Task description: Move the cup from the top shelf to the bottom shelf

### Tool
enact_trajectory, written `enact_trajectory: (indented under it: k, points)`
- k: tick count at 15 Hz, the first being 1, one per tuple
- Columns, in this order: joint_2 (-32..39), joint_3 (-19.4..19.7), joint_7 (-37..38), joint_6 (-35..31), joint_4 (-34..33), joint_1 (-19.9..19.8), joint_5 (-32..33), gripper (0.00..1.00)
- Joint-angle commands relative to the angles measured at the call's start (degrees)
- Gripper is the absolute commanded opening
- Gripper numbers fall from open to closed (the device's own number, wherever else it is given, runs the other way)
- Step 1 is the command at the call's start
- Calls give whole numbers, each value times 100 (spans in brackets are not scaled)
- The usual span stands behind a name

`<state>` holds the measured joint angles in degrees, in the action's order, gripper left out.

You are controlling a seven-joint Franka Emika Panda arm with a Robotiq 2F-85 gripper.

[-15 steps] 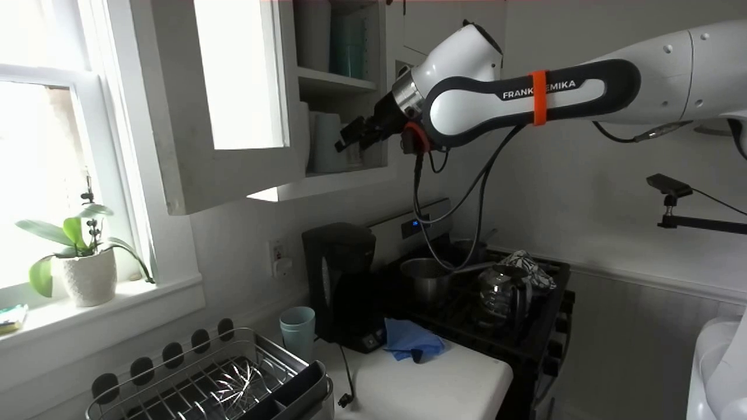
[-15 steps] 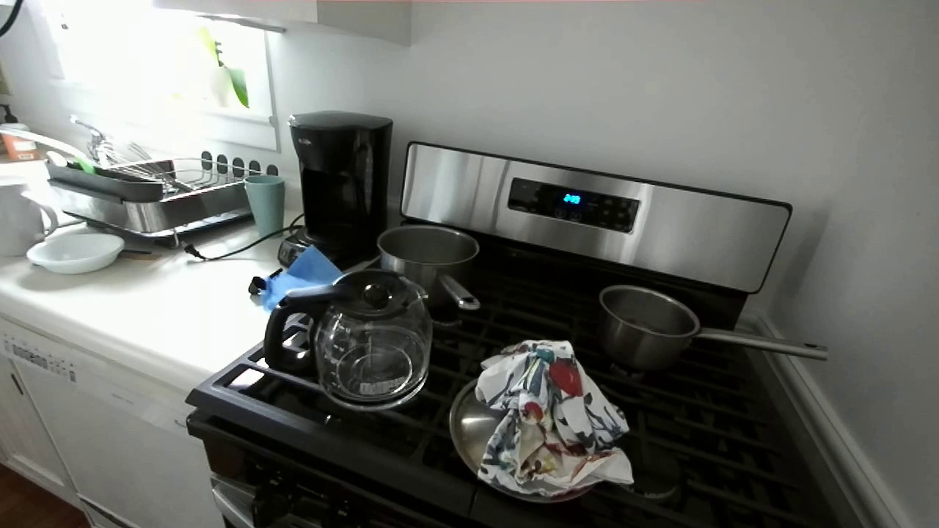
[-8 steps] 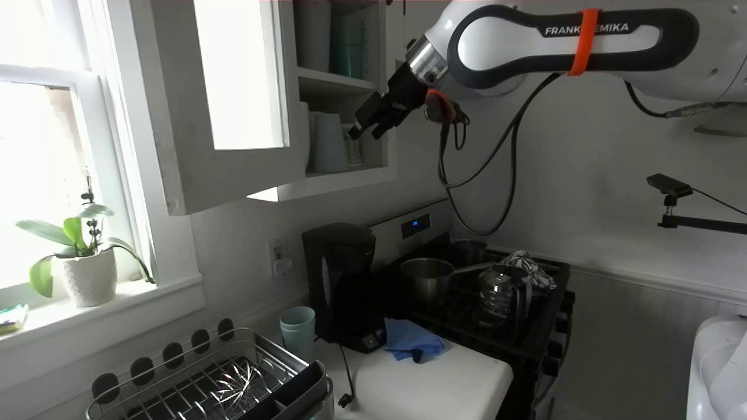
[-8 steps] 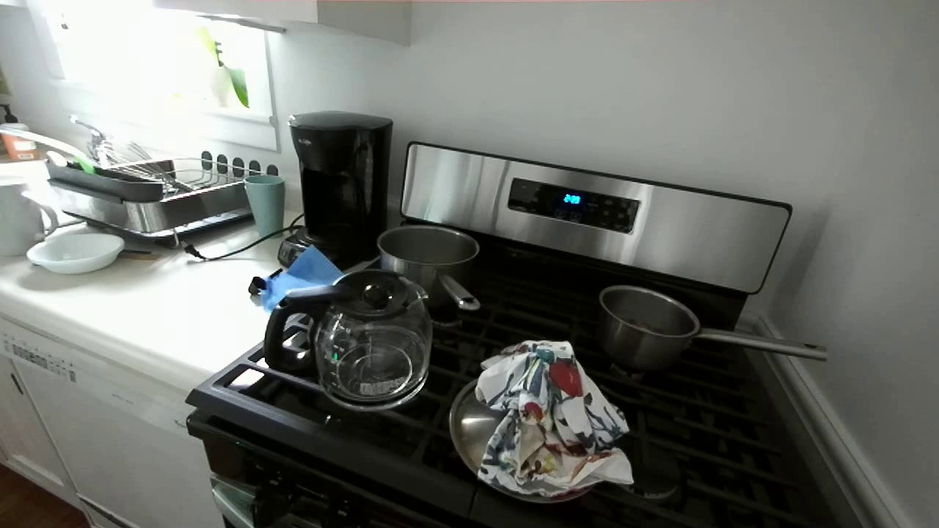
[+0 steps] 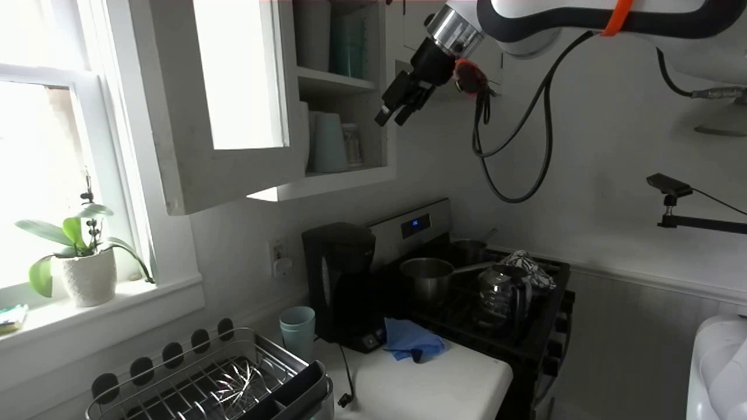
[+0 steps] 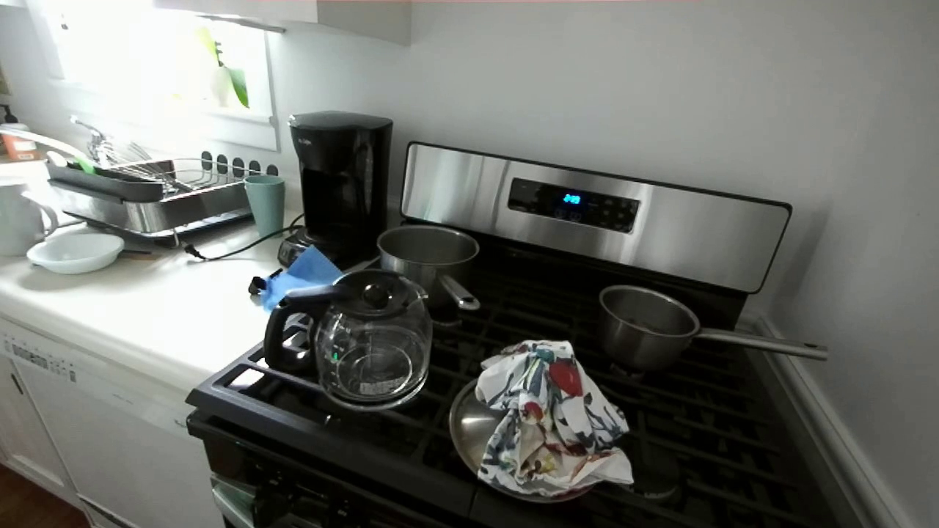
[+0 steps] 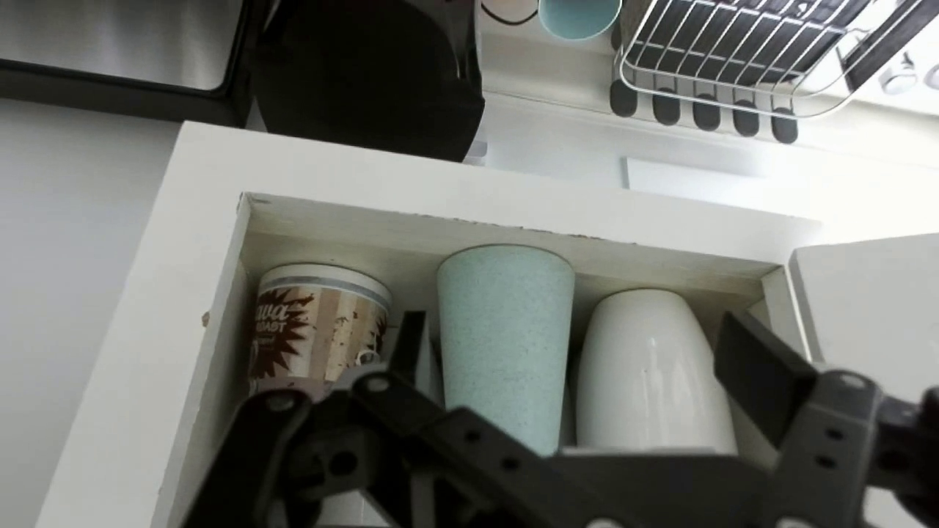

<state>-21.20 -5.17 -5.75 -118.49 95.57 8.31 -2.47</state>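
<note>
A pale blue-green cup (image 5: 330,144) stands upside down, wide rim down, on the bottom shelf (image 5: 350,175) of the white cupboard. In the wrist view the cup (image 7: 506,330) stands between a striped mug and a white cup. The top shelf (image 5: 337,80) is above, with a teal cup (image 5: 348,49) on it; the wrist view does not show that shelf. My gripper (image 5: 391,121) is open and empty, outside the cupboard to the right of the cup and apart from it. In the wrist view its fingers (image 7: 587,359) are spread wide. The gripper is out of the other exterior picture.
The open cupboard door (image 5: 233,175) stands left of the shelves. On the bottom shelf are a striped mug (image 7: 323,323) and a white cup (image 7: 653,374). Below are a coffee maker (image 5: 338,280), another blue-green cup (image 5: 297,332), a dish rack (image 5: 257,350) and the stove (image 6: 513,293).
My gripper has drawn back to the right, out of the bottom compartment and away from the cup, and the arm has risen. The cup stays standing on the bottom shelf.
</note>
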Motion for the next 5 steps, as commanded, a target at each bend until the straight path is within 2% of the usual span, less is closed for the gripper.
enact_trajectory:
  k: [1, 3, 5]
  points:
    - [-72, -21, -128, 576, -190, -48, 84, 100]
    - [-45, 22, -214, 538, -198, 28, -102, 100]
    - [-24, -27, -97, 421, -154, -25, -7, 100]
